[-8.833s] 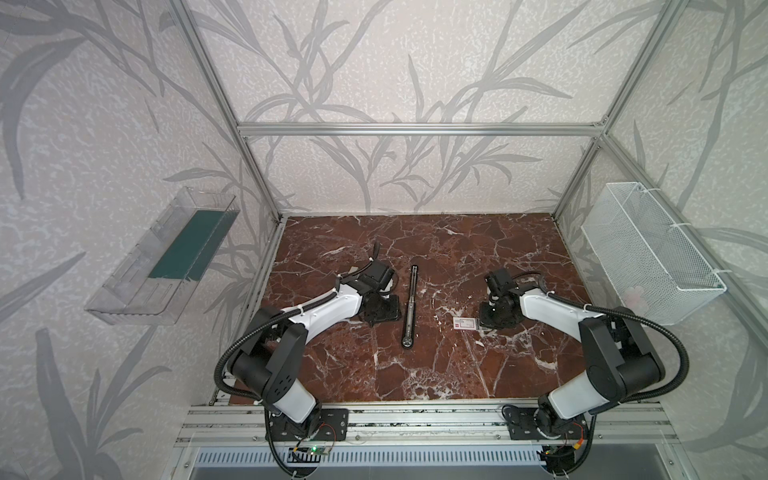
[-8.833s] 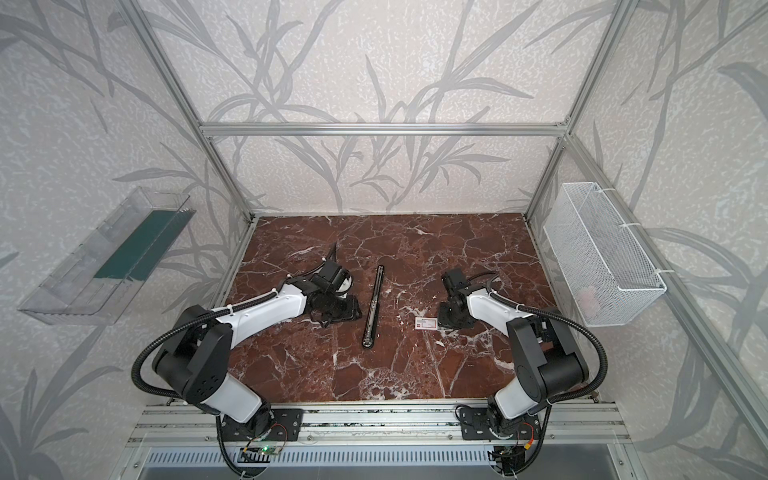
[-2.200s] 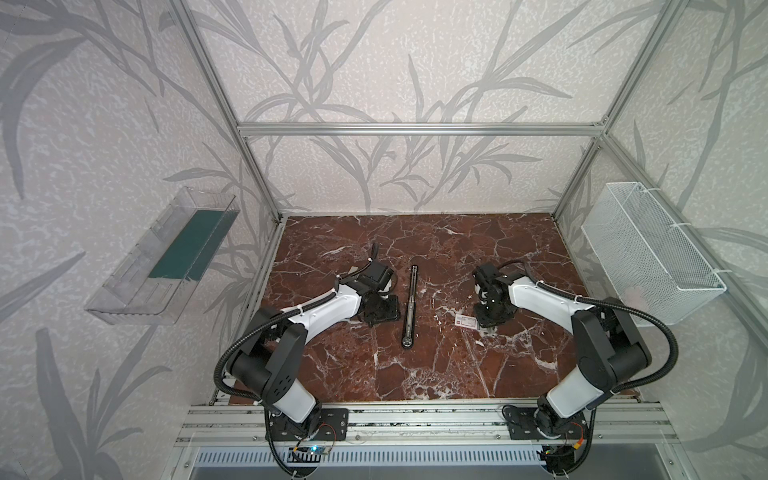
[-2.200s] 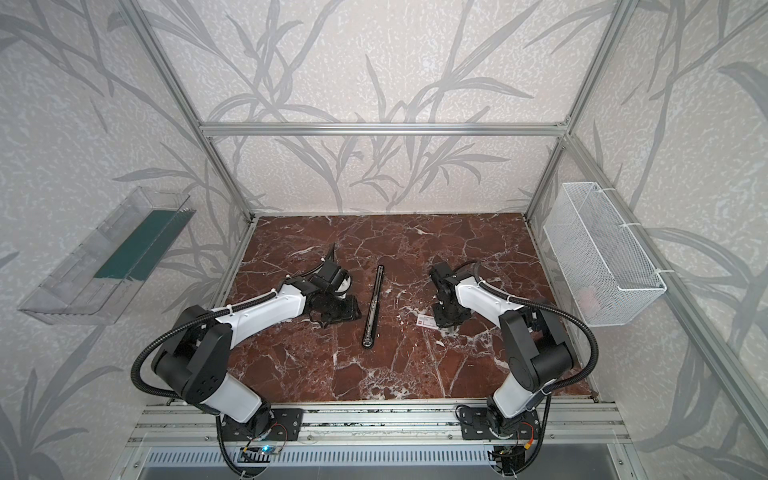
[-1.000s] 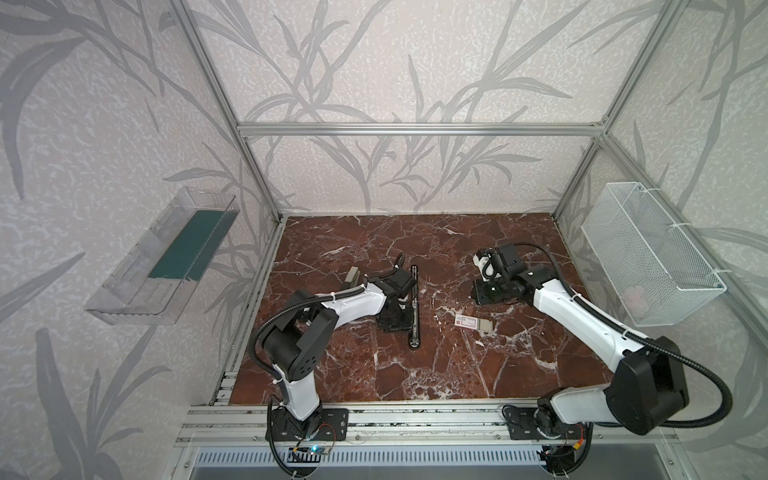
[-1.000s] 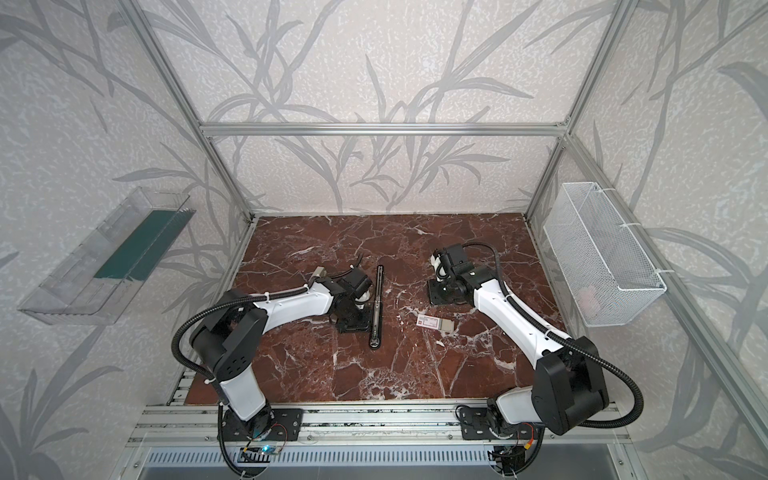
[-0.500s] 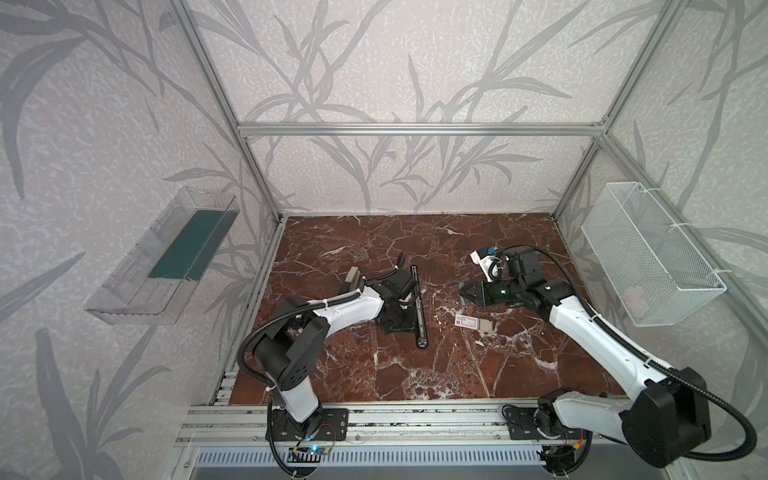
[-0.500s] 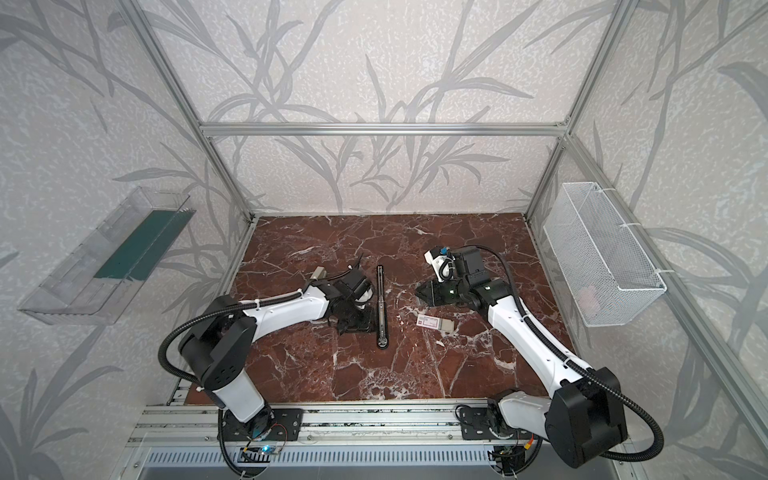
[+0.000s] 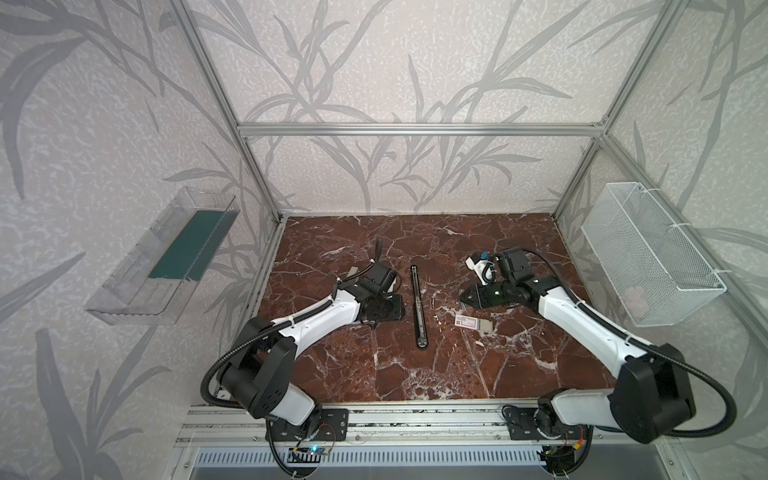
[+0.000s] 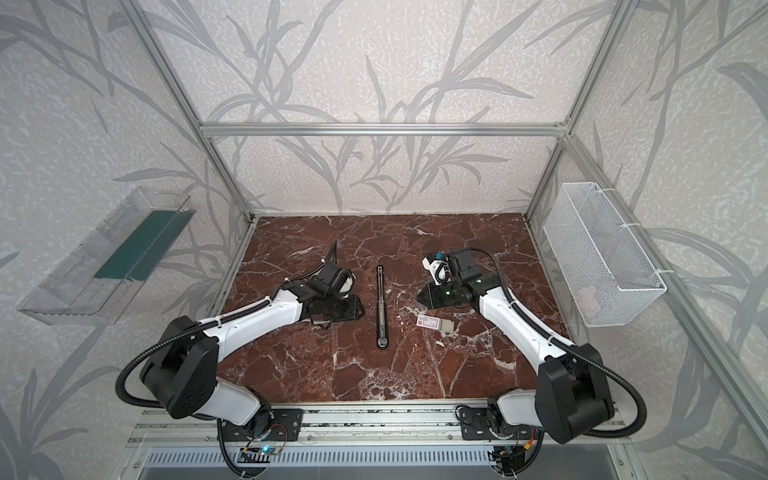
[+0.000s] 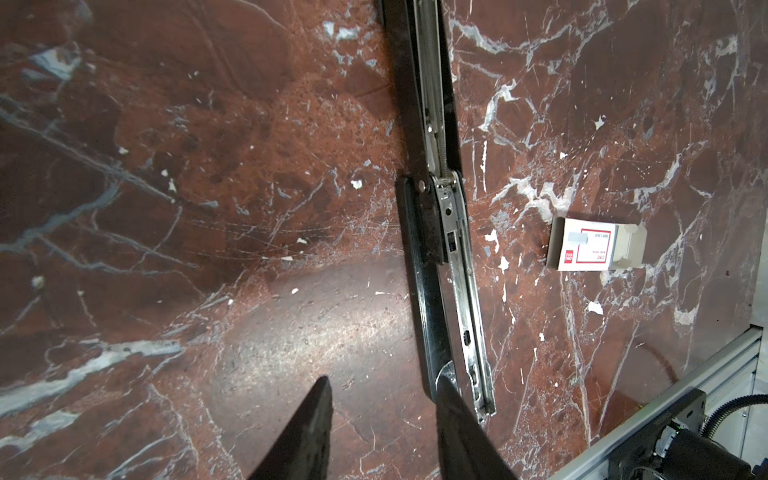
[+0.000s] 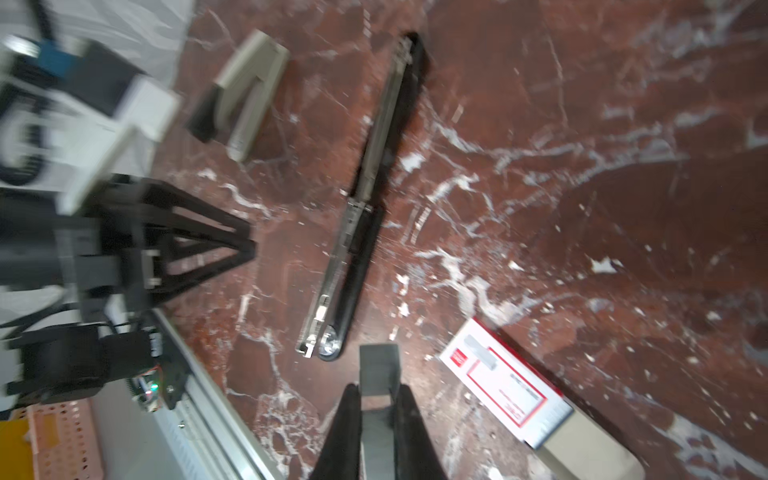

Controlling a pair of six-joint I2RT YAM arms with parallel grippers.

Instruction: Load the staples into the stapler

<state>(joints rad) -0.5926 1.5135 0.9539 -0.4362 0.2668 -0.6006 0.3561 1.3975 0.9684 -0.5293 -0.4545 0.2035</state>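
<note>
Over the worktop (image 12: 582, 124) we pinch the staples (image 12: 376, 361) in our right gripper (image 12: 377, 390) to feed the open stapler (image 12: 365, 249); our left gripper (image 11: 382, 384) is spread.

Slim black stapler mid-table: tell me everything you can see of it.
The slim black stapler lies opened flat on the red marble table, near its middle. Its two halves form one line, hinged mid-length. It has a glossy black shell, and the silver metal rail faces up, apparently empty. The open left claw is close beside it; whether it touches cannot be told.
</note>
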